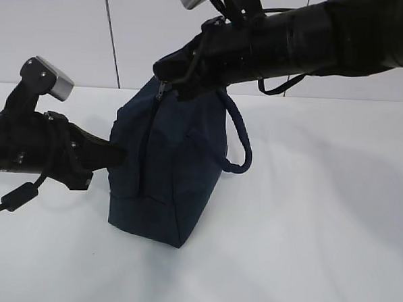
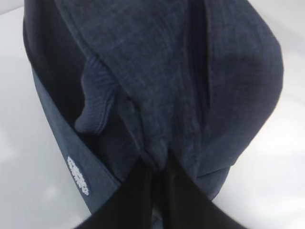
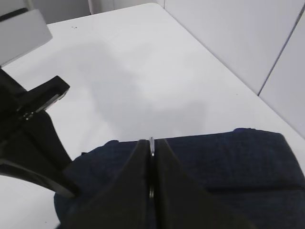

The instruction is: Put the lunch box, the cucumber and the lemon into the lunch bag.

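The dark navy lunch bag [image 1: 166, 176] stands upright on the white table. At the bag's top end, my right gripper [image 1: 170, 82] is shut on the silver ring zipper pull [image 3: 152, 144], which shows as a thin metal edge between the black fingers [image 3: 133, 181]. My left gripper [image 1: 119, 153] is shut on a fold of the bag's fabric [image 2: 155, 155] on its left side. The zipper line [image 1: 150, 131] runs down the bag's near end and looks closed. The lunch box, the cucumber and the lemon are out of view.
The bag's padded loop handle [image 1: 240, 141] hangs off its right side. The white table [image 1: 319, 231] spreads around the bag, with a pale wall [image 1: 59, 28] behind. My left arm [image 3: 28, 143] shows at the left of the right wrist view.
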### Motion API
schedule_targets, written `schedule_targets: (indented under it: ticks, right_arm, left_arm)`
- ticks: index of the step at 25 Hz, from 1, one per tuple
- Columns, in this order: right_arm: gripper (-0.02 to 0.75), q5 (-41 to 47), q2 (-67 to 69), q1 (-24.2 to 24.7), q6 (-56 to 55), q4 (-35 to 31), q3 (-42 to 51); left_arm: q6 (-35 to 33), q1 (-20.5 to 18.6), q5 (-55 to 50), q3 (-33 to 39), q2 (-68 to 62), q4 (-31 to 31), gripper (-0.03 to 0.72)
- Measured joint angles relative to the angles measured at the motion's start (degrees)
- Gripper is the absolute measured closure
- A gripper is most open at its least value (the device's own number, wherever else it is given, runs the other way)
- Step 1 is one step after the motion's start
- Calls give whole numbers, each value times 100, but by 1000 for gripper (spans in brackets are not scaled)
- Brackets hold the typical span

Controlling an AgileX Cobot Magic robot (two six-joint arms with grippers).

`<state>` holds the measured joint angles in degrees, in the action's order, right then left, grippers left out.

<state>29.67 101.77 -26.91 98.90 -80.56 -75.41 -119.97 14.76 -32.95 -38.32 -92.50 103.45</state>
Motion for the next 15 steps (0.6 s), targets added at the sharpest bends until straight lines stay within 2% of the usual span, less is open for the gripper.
schedule_targets:
  ticks: [9,15]
  right_arm:
    - [730,-351,36,0,257,-48,-42]
    - [730,-476,247,0,753,-574,-121]
  left_arm:
    - [-12,0,-22,0,0,13,692]
    - [-12,0,-32,0,0,-33,693]
